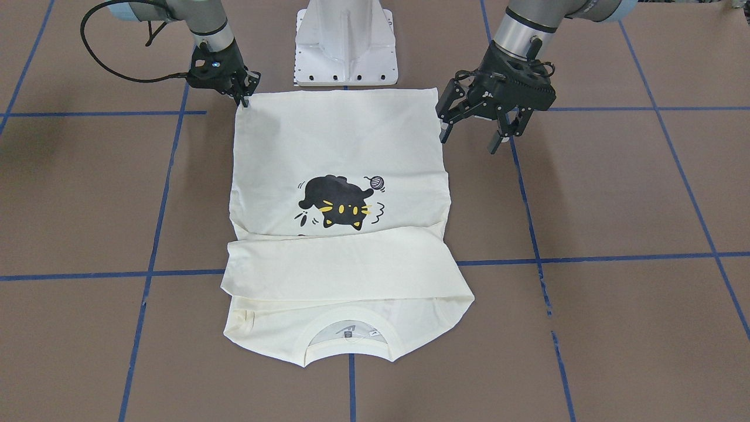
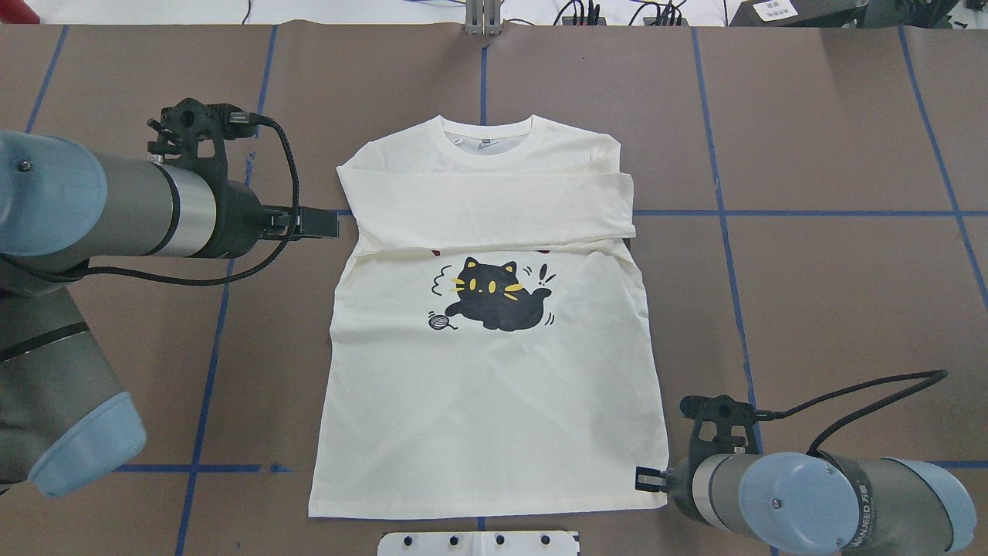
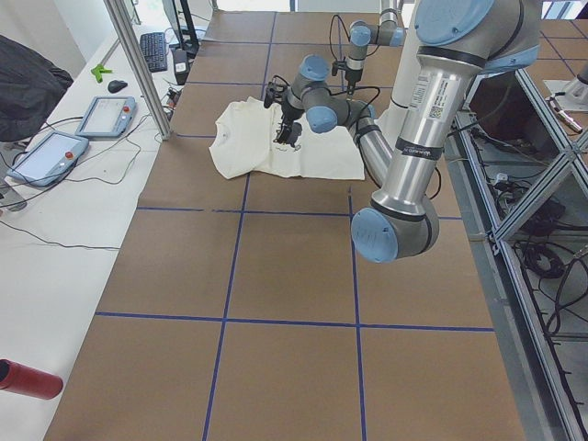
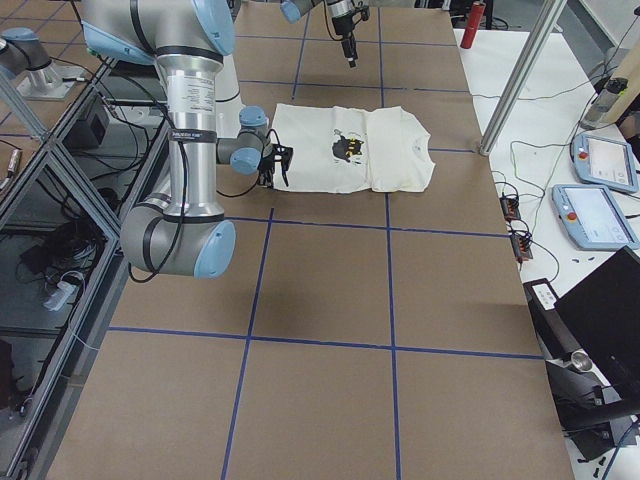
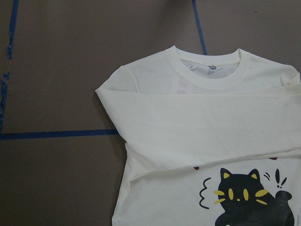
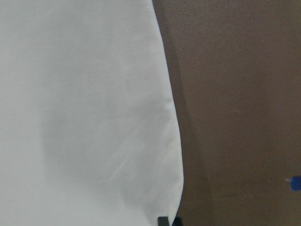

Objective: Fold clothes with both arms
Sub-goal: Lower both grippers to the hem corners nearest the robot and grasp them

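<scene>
From the front, the cat-print T-shirt [image 1: 340,146] lay flat on the table [image 1: 615,193], sleeves [image 1: 345,266] folded across its chest, the left gripper [image 1: 469,143] hanging open beside it. Overhead, the right gripper [image 2: 647,479] sat at a hem corner, closed on the cloth.

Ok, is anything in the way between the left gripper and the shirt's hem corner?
Nothing visible. The left gripper hangs open high beside the folded sleeves of the T-shirt, with only clear space between it and the hem corner. The right gripper is at the other corner.

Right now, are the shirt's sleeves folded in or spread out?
Folded in: both sleeves lie across the chest of the T-shirt, just below the collar.
</scene>
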Robot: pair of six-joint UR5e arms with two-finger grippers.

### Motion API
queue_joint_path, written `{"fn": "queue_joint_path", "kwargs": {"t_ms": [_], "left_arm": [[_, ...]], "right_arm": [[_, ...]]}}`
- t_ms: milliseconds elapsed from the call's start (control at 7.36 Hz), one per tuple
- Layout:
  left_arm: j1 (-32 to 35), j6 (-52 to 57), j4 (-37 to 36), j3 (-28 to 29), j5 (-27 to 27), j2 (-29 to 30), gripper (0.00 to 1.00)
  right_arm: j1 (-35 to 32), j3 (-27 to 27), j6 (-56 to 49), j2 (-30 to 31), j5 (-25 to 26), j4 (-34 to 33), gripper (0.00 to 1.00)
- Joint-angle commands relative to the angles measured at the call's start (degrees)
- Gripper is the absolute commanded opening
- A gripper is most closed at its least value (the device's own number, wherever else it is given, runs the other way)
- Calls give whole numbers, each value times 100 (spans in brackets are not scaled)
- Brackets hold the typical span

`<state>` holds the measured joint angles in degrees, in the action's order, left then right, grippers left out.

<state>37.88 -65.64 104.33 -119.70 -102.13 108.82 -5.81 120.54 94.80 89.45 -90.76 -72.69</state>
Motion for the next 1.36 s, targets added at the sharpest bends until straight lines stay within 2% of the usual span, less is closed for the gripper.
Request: {"fn": "queue_joint_path", "kwargs": {"t_ms": [0,136,272,544,680,952,1223], "left_arm": [[-35,-193,9,60,-26,-210,100],[-79,-717,96,0,-26,-578,100],[-192,-1375,97,-70,-35,-651,100],[-1120,-2579,71,-97,104,-906,100],[-1664,-3081,27,-89,479,-941,100],[-2562,-3953,9,-71,807,-1064,99],[-3021,-4359,0,42,949,-1082,93]], "right_arm": [[-16,258,12,37,50,0,0],[-51,381,12,90,59,9,0],[-121,495,12,108,59,35,0],[-227,706,3,90,33,62,0],[-297,803,3,81,6,62,0],[-438,848,-6,29,-47,70,0],[-464,857,-6,-6,-64,70,0]]}}
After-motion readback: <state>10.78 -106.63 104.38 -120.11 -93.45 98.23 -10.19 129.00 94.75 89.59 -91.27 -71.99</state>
